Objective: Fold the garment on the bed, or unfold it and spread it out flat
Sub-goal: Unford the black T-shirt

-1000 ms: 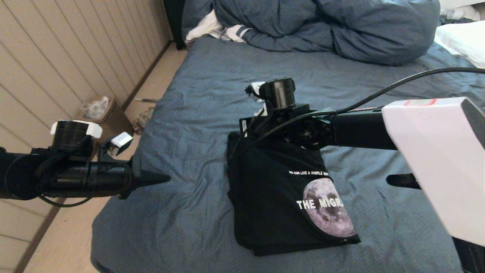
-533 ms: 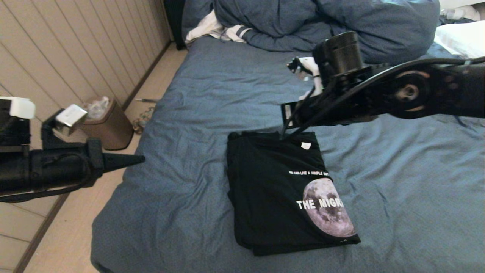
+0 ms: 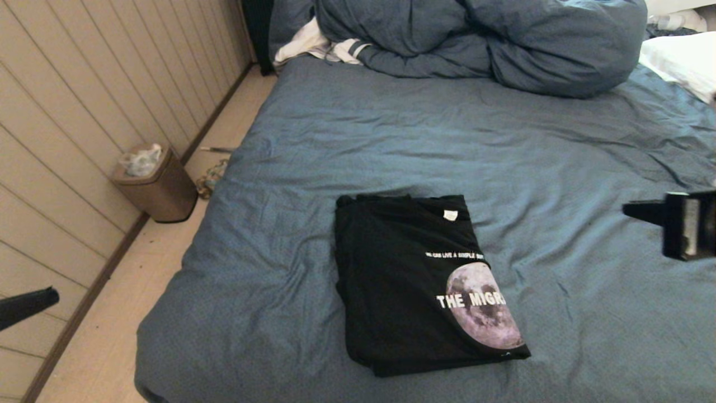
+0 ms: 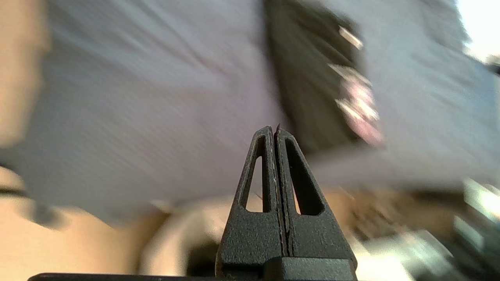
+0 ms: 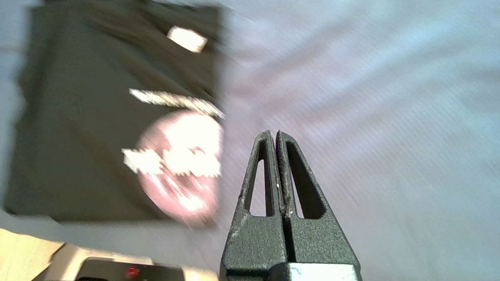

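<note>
Both grippers, the left gripper (image 4: 276,130) and right gripper (image 5: 274,134), hang with jaws closed and empty off either side, while the black T-shirt (image 3: 414,280) lies folded mid-bed (image 3: 347,134), so folding looks finished.

Home bedroom: bed (image 3: 347,129), duvet (image 3: 503,39)

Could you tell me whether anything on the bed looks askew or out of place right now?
Nothing much: the garment lies folded on the bed, sitting slightly skewed. A white cloth is bunched under the blue duvet.
</note>
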